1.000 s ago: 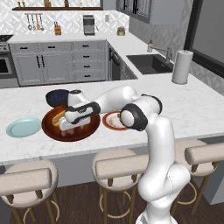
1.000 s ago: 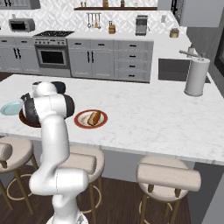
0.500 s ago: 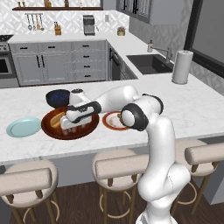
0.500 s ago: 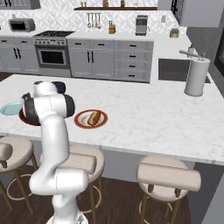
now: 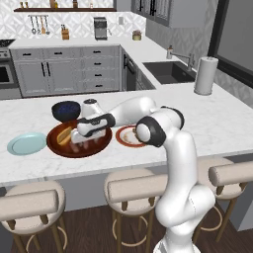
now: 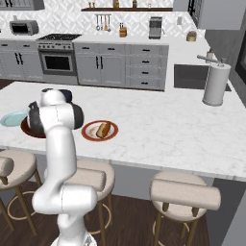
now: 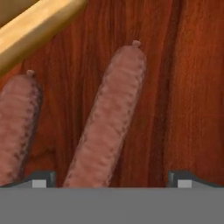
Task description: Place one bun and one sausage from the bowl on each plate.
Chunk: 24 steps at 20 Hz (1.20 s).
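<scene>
- The two-finger gripper (image 7: 109, 179) hangs just above the floor of the wide reddish-brown wooden bowl (image 5: 101, 144), its jaws spread to their widest and holding nothing.
- In the hand view the two dark fingertips (image 7: 41, 179) straddle the near end of a long pinkish-brown sausage (image 7: 109, 118); whether they touch it cannot be told.
- A second sausage (image 7: 17, 124) lies beside the first, apart from it, and the edge of a pale yellow bun (image 7: 39, 26) crosses the upper corner.
- The bowl sits near the front edge of the white marble worktop (image 5: 217, 123), toward its left end, with the bun (image 5: 64, 134) in its left half.
- Touching or nearly touching the bowl's left rim lies the plain pale blue plate (image 5: 27, 143), bare.
- Just right of the bowl, the white plate with a red-brown rim (image 6: 91, 134) carries a bun (image 6: 103, 129).
- A smaller dark blue bowl (image 5: 65, 110) stands just behind the wooden one.
- Against the pictures of a second earlier, the hand has risen slightly and shifted a little to the right; jaws unchanged, food and plates unmoved.
</scene>
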Available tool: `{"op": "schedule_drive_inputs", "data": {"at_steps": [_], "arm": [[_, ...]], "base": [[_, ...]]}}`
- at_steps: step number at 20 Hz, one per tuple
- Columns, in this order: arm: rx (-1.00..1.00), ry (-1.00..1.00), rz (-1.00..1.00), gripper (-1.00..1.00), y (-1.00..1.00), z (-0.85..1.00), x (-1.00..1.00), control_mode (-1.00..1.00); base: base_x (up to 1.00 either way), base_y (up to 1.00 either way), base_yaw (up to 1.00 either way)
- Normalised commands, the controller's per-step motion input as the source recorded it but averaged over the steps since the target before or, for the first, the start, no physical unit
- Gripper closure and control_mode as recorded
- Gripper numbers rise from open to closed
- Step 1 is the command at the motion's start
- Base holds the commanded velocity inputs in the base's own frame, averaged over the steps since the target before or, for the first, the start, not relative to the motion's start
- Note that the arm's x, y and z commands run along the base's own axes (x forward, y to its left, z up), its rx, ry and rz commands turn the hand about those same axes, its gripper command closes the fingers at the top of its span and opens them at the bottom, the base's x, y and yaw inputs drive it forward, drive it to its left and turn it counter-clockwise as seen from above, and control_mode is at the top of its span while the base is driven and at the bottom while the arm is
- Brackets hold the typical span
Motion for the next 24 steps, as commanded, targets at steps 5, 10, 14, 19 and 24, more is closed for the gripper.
{"op": "schedule_drive_inputs", "data": {"at_steps": [5, 10, 14, 19, 24], "arm": [[0.00, -0.05, -0.07, -1.00, 0.02, -0.32, 0.30, -1.00], [0.00, -0.04, -0.05, -1.00, 0.02, -0.34, 0.10, -1.00], [0.00, 0.00, -0.01, 1.00, 0.00, 0.00, 0.00, -1.00], [0.00, 0.00, 0.00, 1.00, 0.00, 0.00, 0.00, -1.00], [0.00, 0.00, 0.00, 1.00, 0.00, 0.01, 0.00, -1.00]], "base": [[0.00, 0.00, 0.00], [0.00, 0.00, 0.00], [0.00, 0.00, 0.00], [0.00, 0.00, 0.00], [0.00, 0.00, 0.00]]}}
